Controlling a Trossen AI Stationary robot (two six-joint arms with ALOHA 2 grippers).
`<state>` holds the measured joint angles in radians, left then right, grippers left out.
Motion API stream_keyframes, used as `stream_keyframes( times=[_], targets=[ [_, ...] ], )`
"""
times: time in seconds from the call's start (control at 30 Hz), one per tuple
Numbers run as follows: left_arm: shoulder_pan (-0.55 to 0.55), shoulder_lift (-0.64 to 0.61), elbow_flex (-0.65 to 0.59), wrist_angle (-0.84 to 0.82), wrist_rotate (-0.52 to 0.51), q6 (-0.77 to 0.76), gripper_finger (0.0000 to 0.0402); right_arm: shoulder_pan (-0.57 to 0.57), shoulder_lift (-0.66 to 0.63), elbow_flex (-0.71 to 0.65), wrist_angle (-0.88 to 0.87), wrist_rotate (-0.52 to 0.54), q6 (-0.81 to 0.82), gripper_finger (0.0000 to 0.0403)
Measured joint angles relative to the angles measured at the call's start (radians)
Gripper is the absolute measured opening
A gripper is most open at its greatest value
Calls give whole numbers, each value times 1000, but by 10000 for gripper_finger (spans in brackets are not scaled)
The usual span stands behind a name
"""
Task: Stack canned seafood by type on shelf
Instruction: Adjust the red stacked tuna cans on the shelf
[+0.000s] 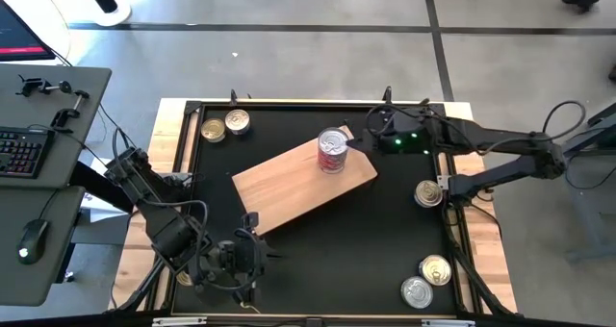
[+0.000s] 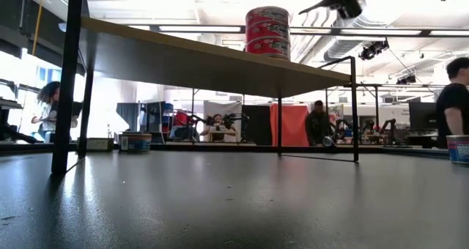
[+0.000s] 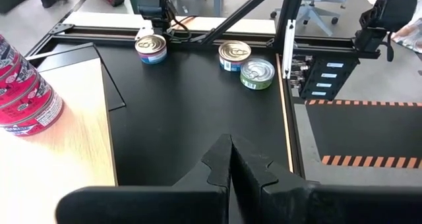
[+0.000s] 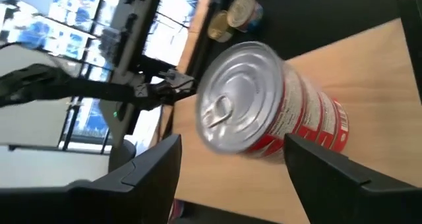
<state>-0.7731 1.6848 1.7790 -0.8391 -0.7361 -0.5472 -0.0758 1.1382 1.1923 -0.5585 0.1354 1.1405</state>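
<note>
You've got one red-label stack [image 1: 332, 151] on the shelf [image 1: 289, 188]; right gripper [image 4: 231, 155] sits at it, fingers apart either side, no contact seen. Left gripper [image 3: 231, 161] together, parked at near desk edge. Approx 6 flat tins still on desk [image 1: 385, 240], e.g. gold tin [image 1: 213, 130] – most sorting left

Shiny metal tins [image 1: 332, 151] (red paper label), matt wooden shelf [image 1: 289, 188]
</note>
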Motion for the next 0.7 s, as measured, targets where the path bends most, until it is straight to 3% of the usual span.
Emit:
stream_keyframes(
  times=[0.13,0.23,0.4,0.7],
  targets=[
    [0,0,0,0,0,-17,0,101,-47,1,-15,76,-98,257],
    [10,3,0,5,-9,-61,0,218,-55,1,-73,190,-151,257],
    [68,26,0,14,-4,-104,0,403,-27,-11,-156,382,-80,257],
    [161,17,0,5,164,-71,0,576,137,-84,-10,411,41,256]
  ],
)
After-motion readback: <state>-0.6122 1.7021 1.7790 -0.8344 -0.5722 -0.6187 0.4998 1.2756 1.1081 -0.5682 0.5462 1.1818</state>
